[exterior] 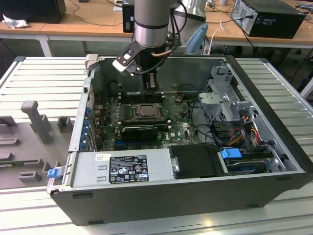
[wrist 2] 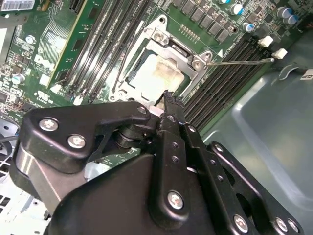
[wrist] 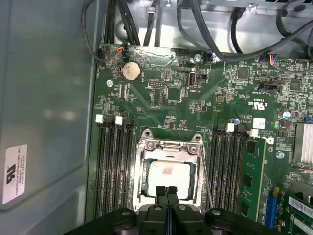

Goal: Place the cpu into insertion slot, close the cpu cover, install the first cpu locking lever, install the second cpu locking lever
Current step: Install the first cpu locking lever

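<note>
Pincer [wrist: 166, 192] clenched, nothing held, tips at the cover's [wrist: 168, 147] near edge. Cpu [wrist: 168, 175] seated just beyond my tips, cover down. Lever step, I judge: one lever [wrist 2: 244, 61] looks unlatched; latching wants a push down, then sideways under its hook.

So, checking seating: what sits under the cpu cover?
The cpu shows through the window of the cpu cover, lying flat. Whatever is beneath the cpu is covered, and the pincer hides one edge.
</note>
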